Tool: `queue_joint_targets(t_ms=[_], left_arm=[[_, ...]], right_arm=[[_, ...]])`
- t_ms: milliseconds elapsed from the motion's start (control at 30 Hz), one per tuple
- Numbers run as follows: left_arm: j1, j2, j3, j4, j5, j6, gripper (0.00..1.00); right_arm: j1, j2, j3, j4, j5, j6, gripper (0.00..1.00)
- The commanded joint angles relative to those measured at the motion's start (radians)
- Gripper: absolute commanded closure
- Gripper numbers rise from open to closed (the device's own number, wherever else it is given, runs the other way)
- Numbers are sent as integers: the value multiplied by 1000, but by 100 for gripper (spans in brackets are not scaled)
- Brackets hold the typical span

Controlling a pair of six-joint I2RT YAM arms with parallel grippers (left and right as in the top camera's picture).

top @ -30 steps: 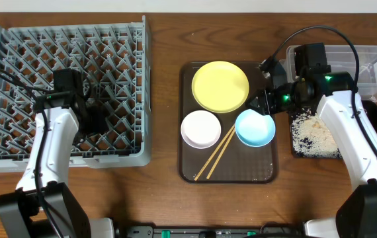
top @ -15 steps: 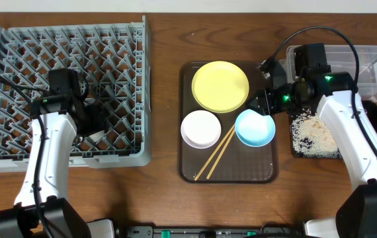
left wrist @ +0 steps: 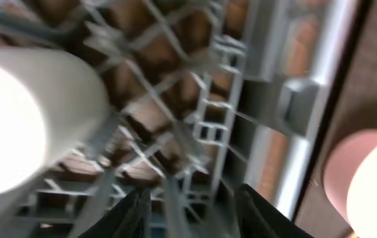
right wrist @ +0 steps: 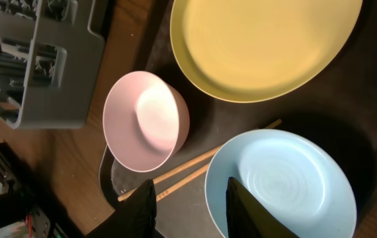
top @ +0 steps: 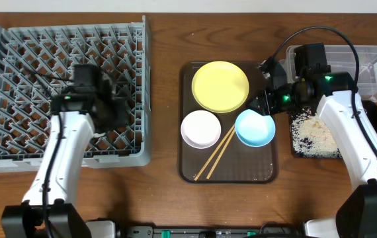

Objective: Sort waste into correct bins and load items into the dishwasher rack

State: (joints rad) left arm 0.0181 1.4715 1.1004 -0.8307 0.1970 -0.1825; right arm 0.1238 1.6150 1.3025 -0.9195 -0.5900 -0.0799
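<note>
The grey dishwasher rack stands at the left. My left gripper hovers over its right part, open and empty. The small white cup sits blurred among the pegs to its left. On the brown tray are the yellow plate, white bowl, light blue bowl and two chopsticks. My right gripper is open, its fingers high above the far rim of the light blue bowl, beside the chopsticks. Rice scraps lie in the black tray.
The clear tub stands at the back right, behind the black tray. The brown serving tray lies in the middle. The rack's corner shows in the right wrist view. The white bowl shows at the left wrist view's right edge.
My left arm has swung to the right over the rack, away from the cup that stays among the pegs. The right arm has not moved.
</note>
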Motion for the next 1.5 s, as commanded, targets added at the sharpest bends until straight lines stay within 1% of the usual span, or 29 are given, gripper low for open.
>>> queue_joint_targets(t_ms=[0, 200, 300, 333, 400, 867, 1033, 1333, 1400, 1467], left_arm=[[-34, -3, 9, -19, -19, 2, 55], [-54, 2, -1, -31, -32, -40, 57], [-69, 11, -11, -50, -22, -44, 63], [-77, 13, -17, -56, -21, -50, 69], [-96, 18, -34, -72, -21, -55, 72], [-261, 19, -96, -156, -21, -79, 72], [-282, 19, -96, -198, -21, -85, 72], [-284, 19, -96, -208, -21, -85, 71], [-284, 19, -96, -206, -21, -85, 61], [-284, 19, -96, -199, -22, -85, 53]], right_arm=[[0, 3, 6, -1, -5, 4, 67], [0, 3, 6, -1, -4, 4, 67], [0, 3, 6, -1, -4, 4, 67], [0, 3, 6, -1, -5, 4, 67], [0, 3, 6, -1, -4, 4, 67], [0, 3, 6, -3, -4, 4, 67], [-1, 3, 6, -8, -4, 4, 67], [-1, 3, 6, -11, -4, 4, 67], [-1, 3, 6, -12, -4, 4, 67], [-1, 3, 6, -11, -3, 4, 66]])
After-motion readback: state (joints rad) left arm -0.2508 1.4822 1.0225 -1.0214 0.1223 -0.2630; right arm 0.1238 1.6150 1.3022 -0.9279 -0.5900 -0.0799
